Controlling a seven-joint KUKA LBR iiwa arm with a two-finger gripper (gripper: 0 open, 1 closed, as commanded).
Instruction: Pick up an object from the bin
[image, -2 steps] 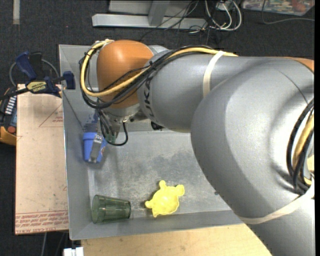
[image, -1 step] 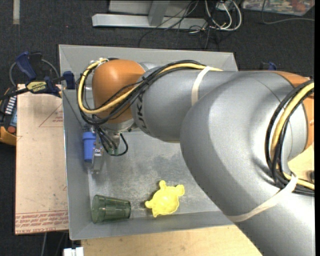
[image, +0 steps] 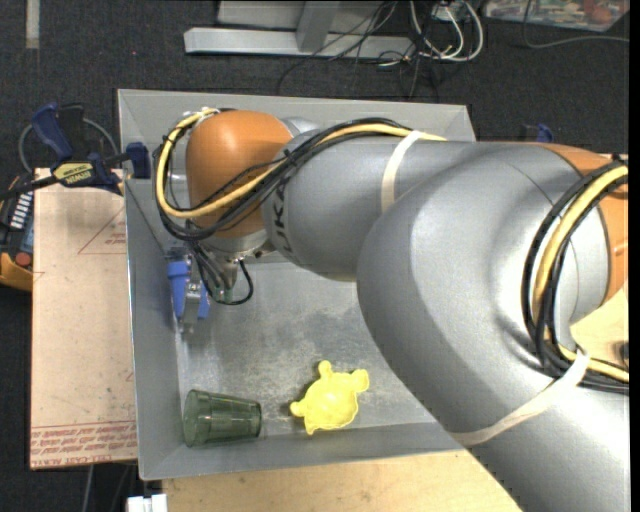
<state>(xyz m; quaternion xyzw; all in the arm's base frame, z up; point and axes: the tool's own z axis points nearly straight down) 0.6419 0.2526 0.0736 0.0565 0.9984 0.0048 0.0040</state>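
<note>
Down in the near-left corner of the bin, a cup is lying on its side. It's see-through dark green, plastic by the look of it, and slightly tapered. Just to its right, not touching, there's a toy in bright yellow. It's lumpy and rounded with little nubs sticking out, kinda like a squishy critter. Both sit close to the near wall. The bin itself is grey sheet metal with sloped walls, and its floor looks scuffed and speckled around the middle.

The arm comes in from the right as a fat, smooth, matte grey tube. It sweeps across the far half of the bin and ends in a glossy orange dome cover up by the far-left corner. Yellow and black cables loop around that cover and trail back along the arm.

Under the cover, the end effector hangs pointing down, a small blue piece right beside the left wall. From this angle you honestly can't tell if it's spread or clenched, or whether it's touching the floor. It's above bare metal, roughly halfway along the left wall, and well apart from the cup and toy down at the near side.
</note>
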